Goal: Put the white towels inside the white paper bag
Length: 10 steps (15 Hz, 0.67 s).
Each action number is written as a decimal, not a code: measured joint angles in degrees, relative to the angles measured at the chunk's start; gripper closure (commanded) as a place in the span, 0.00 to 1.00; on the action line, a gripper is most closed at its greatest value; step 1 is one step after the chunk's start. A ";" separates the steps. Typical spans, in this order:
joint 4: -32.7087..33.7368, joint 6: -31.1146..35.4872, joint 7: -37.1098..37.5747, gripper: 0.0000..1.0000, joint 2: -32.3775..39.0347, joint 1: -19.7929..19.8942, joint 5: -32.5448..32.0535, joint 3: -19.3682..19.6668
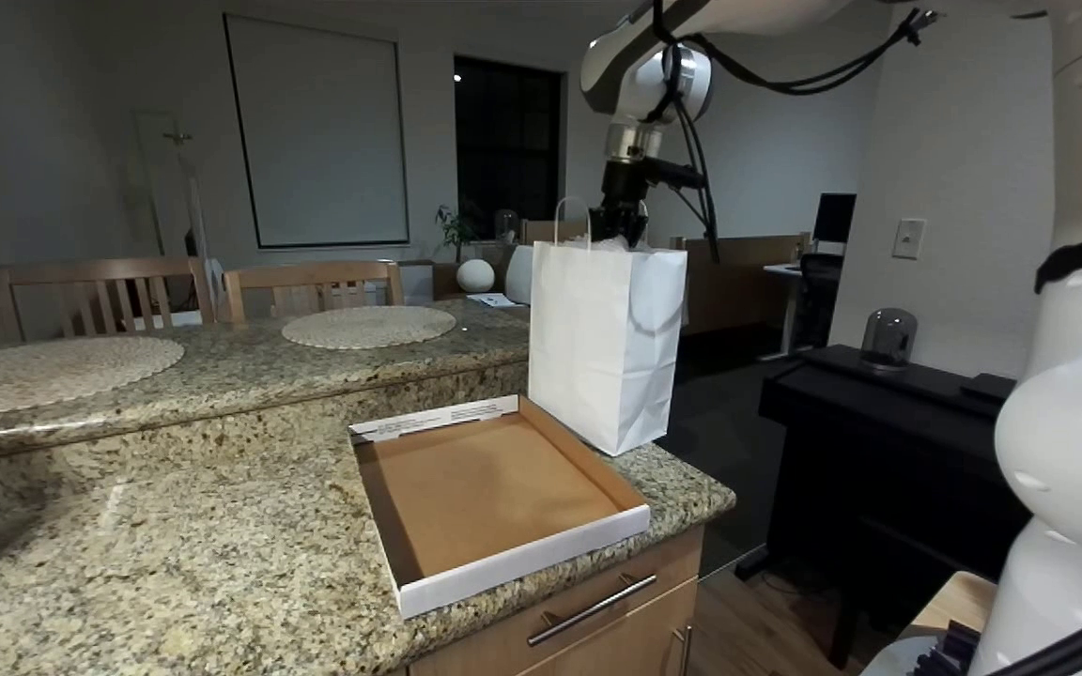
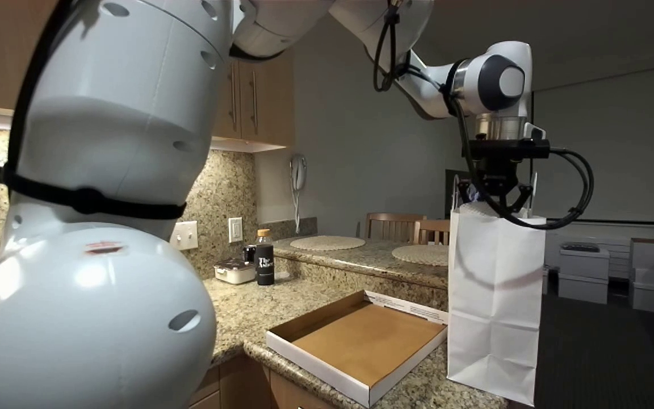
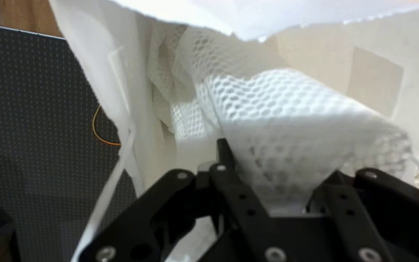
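Note:
The white paper bag [image 1: 580, 338] stands upright at the counter's corner, beside the tray, in both exterior views [image 2: 494, 295]. My gripper [image 1: 618, 230] points down at the bag's open top, between the loop handles; it also shows there in an exterior view [image 2: 494, 199]. In the wrist view, the gripper's fingers [image 3: 282, 163] are partly open. White towels [image 3: 286, 94] with a honeycomb weave lie rumpled inside the bag, rising between and in front of the fingers. A bit of white cloth [image 1: 609, 244] shows at the bag's rim. The bag's bottom is hidden.
A shallow brown cardboard tray [image 1: 494, 479] with white outer sides stands on the granite counter [image 1: 222, 545] beside the bag. A raised ledge with round placemats [image 1: 369, 326] runs behind. A black bottle [image 2: 265, 264] and a lidded container [image 2: 234, 271] stand farther along the counter.

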State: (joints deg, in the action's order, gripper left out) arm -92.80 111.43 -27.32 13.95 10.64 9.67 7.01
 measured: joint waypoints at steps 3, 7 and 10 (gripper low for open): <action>-1.19 -0.20 -2.24 0.09 -3.70 0.29 0.00 0.01; -3.11 -2.05 -5.00 0.00 -10.87 0.50 0.00 0.58; -3.99 -4.95 -6.43 0.00 -15.93 0.32 0.00 0.70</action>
State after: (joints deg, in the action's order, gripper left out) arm -96.79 106.48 -33.75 -1.98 10.96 9.68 7.71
